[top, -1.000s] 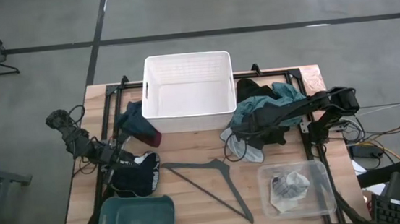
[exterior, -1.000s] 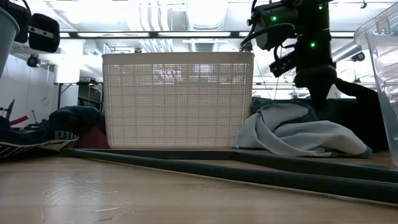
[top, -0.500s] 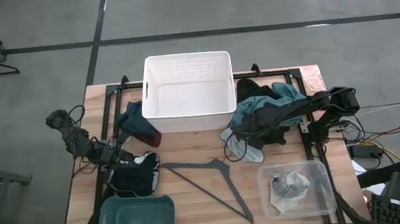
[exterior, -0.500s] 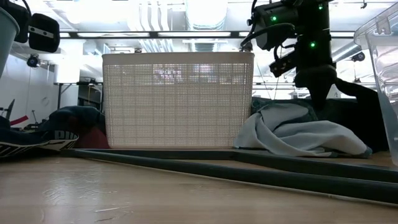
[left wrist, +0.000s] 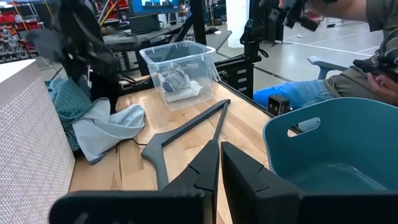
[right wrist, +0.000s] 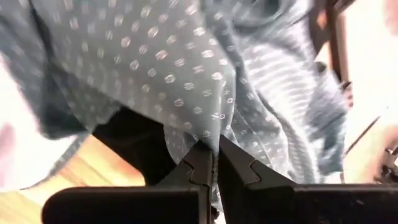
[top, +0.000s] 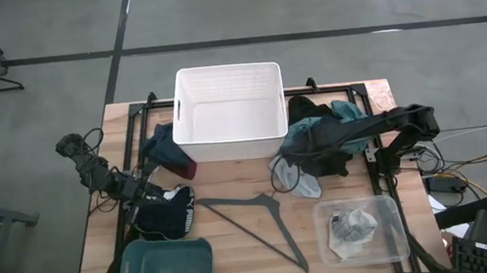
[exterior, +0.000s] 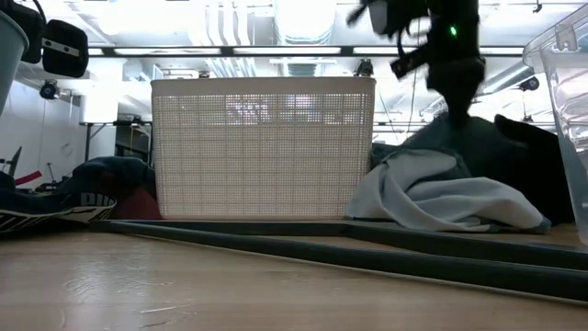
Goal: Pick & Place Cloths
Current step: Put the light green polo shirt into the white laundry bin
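Observation:
A heap of cloths (top: pixel 319 139) lies right of the white basket (top: pixel 231 111): teal, black, and a pale-blue piece (exterior: pixel 441 198) in front on the table. My right gripper (right wrist: pixel 212 163) reaches from the table's right over this heap and is shut on a teal dotted cloth (right wrist: pixel 186 74). More teal and maroon cloth (top: pixel 167 152) lies against the basket's left wall. A dark navy cloth with white print (top: pixel 169 212) lies near the left edge. My left gripper (left wrist: pixel 219 168), shut, waits just beside it; whether they touch, I cannot tell. My right gripper pinches a fold of the teal dotted cloth (right wrist: pixel 214 134) between its two fingers, coming at it from above. The cloth is drawn up into a peak (exterior: pixel 452 129) under the gripper, while its lower part stays on the heap.
A thin grey hanger (top: pixel 260 219) lies on the wood in front of the basket. A teal bin (top: pixel 165 269) sits at the near left, and a clear plastic box (top: pixel 362 229) holding small pieces at the near right. Cables run along both table sides.
My right gripper has risen and shifted slightly toward the basket, staying shut on the teal cloth. The cloth's gripped part has been pulled up into a peak; the pale-blue piece and the rest of the heap remain on the table.

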You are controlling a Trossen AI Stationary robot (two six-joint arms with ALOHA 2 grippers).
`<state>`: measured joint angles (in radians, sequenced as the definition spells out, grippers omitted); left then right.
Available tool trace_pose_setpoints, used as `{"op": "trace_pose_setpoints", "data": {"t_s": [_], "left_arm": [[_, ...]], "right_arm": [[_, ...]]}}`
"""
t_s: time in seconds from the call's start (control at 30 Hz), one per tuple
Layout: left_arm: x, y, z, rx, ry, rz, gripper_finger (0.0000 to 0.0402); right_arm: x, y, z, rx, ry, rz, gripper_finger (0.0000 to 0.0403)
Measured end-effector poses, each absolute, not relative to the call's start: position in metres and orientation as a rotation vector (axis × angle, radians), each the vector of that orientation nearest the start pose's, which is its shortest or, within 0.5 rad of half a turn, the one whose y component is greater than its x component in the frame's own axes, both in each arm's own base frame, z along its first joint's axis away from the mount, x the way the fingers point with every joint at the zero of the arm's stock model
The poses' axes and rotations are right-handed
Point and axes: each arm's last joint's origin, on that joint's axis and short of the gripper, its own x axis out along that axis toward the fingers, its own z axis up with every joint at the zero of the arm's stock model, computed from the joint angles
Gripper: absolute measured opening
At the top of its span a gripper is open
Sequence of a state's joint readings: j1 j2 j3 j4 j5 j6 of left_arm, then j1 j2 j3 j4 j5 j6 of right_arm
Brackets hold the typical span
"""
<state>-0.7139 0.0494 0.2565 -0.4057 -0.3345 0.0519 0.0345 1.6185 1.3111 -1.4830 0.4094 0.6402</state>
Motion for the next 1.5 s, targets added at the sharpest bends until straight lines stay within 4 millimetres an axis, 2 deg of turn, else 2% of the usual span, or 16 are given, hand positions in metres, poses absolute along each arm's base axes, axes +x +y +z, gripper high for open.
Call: {"op": "trace_pose_setpoints", "data": {"t_s": [0.27, 0.5, 0.63, 0.8, 0.97, 1.07, 1.17, 1.33, 1.5], "left_arm": [[0.064, -0.043, 0.207, 0.151, 0.163, -0.382, 0.0023], [0.064, -0.043, 0.207, 0.151, 0.163, -0.383, 0.0023], [0.064, -0.043, 0.207, 0.151, 0.163, -0.382, 0.0023], [0.064, -0.043, 0.207, 0.151, 0.163, -0.382, 0.0023], [0.064, -0.043, 0.207, 0.151, 0.163, -0.383, 0.0023], [0.064, -0.043, 0.207, 0.151, 0.163, -0.383, 0.0023], [0.064, -0.043, 0.207, 0.151, 0.163, -0.383, 0.0023], [0.064, -0.043, 0.207, 0.151, 0.163, -0.383, 0.0023], [0.064, -0.043, 0.207, 0.151, 0.163, -0.383, 0.0023]], "right_arm": [[0.264, -0.005, 0.336, 0.082, 1.315, -0.827, 0.0008], [0.248, -0.013, 0.423, 0.115, 0.934, -0.873, 0.0008], [0.241, -0.015, 0.465, 0.128, 0.745, -0.831, 0.0008], [0.236, -0.016, 0.512, 0.131, 0.482, -0.749, 0.0008], [0.241, -0.017, 0.550, 0.101, 0.196, -0.687, 0.0008], [0.247, -0.022, 0.563, 0.095, 0.079, -0.649, 0.0008], [0.262, -0.032, 0.564, 0.116, 0.019, -0.590, 0.0008], [0.300, -0.060, 0.543, 0.155, 0.072, -0.559, 0.0008], [0.342, -0.090, 0.510, 0.141, 0.179, -0.596, 0.0008]]}}
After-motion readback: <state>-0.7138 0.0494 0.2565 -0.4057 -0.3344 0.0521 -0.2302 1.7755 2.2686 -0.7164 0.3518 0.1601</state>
